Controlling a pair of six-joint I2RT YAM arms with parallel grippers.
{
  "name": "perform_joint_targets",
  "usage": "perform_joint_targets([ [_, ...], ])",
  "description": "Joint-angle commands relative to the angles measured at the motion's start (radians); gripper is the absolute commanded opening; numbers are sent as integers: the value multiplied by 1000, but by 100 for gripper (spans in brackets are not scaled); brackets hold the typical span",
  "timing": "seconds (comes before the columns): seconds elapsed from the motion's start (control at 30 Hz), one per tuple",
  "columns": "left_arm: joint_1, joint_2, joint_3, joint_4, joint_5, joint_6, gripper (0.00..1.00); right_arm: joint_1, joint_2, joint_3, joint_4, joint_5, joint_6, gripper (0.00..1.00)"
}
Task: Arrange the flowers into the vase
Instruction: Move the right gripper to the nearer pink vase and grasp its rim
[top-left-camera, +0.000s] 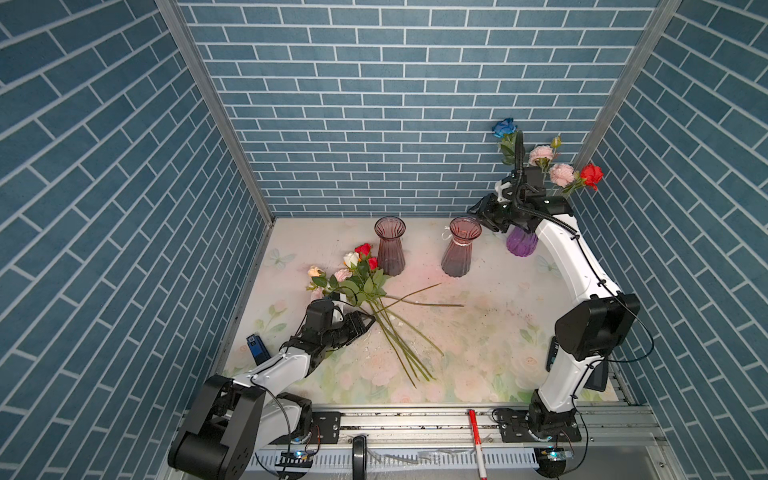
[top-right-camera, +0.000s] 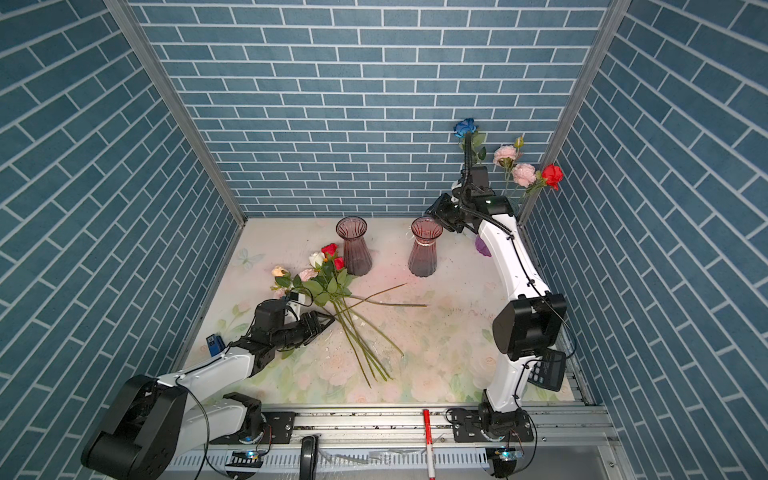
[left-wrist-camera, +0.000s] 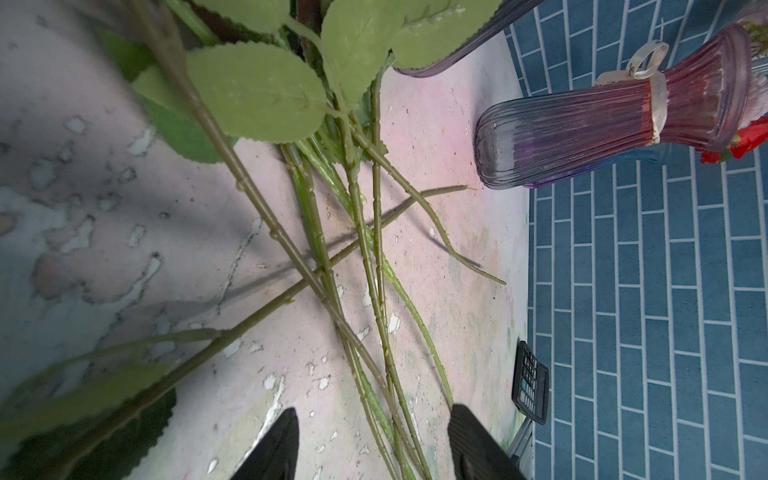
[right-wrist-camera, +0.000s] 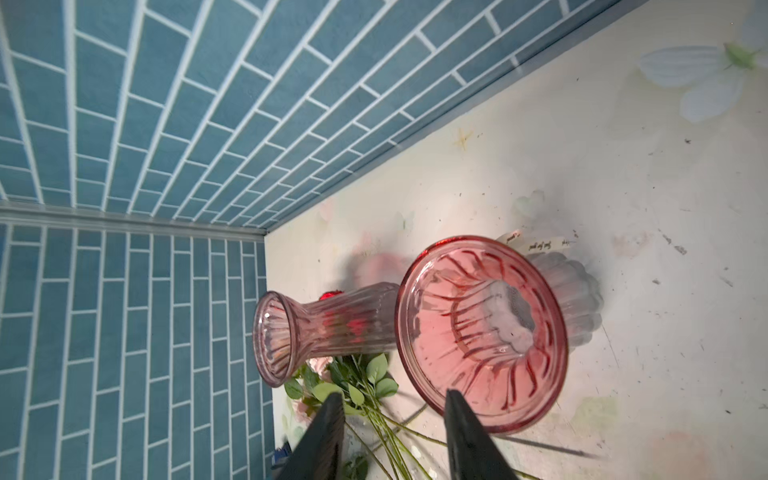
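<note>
Near the left wall (top-left-camera: 124, 208), the flowers (top-left-camera: 365, 286) lie heaped on the table (top-left-camera: 498, 332) — stems (top-left-camera: 394, 334) fanned toward the left gripper (top-left-camera: 371, 320), jaws apart, clamping nothing. Right gripper (top-left-camera: 478, 214), also parted and empty, hovers at the pink vase (top-left-camera: 459, 253). Pickup step — next: close on a single stem.

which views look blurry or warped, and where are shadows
Left wrist view: nearest leaf blurred, stems sharp, throwing dark shadows on the table; right wrist view: brick wall lines bow; both top views: sharp, evenly lit.
</note>
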Motion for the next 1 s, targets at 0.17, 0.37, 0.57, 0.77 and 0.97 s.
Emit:
perform_joint_targets([
  [0.17, 6, -4, -3, 3, -8, 14, 60, -11, 154, 213, -295, 169, -195, 42],
  [0.37, 6, -1, -1, 2, -7, 15, 60, -10, 237, 257, -305, 151, -204, 40],
  [0.57, 6, 1, 0, -4, -9, 16, 60, -1, 273, 268, -310, 143, -202, 29],
  [0.77, 6, 9, 10, -11, -5, 17, 60, 12, 222, 209, -304, 136, -213, 8],
  [0.97, 6, 9, 19, -18, -4, 20, 60, 37, 94, 55, -281, 114, -218, 0],
])
